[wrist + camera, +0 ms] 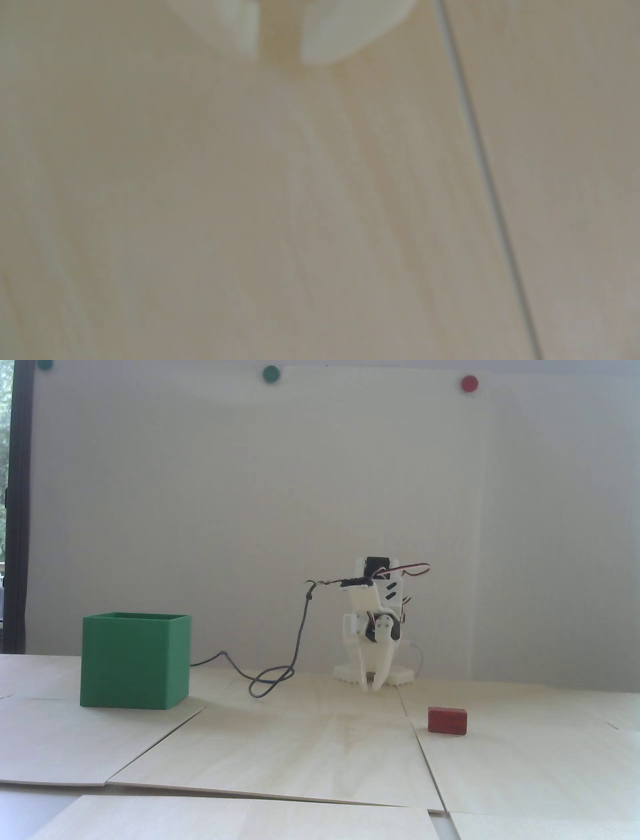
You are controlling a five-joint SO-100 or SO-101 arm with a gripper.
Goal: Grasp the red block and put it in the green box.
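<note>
Fixed view. Item: my white plastic arm, folded low at the back of the pale plywood surface [300,740], jaws pointing down with the tips just above the boards, holding nothing. Item: small dark red rectangular brick [447,721], matte, lying flat on the surface, untouched; it sits to the right of my jaws and nearer the camera, apart from them. Its long axis runs left to right in this view. Item: large plain green cube-shaped box [135,661], open at the top, standing on the surface well apart to the left, on the opposite side of me from the brick. Item: dark cable [300,630], looping from my wrist down to the boards. My reckoning: the reach goes right and forward, away from the box.

Wrist view. Item: two blurred white finger tips at the top edge, a narrow gap between them, so my jaws stand slightly parted and empty. Item: bare wood grain and one board seam [485,173]. Brick and box: not in view.
</note>
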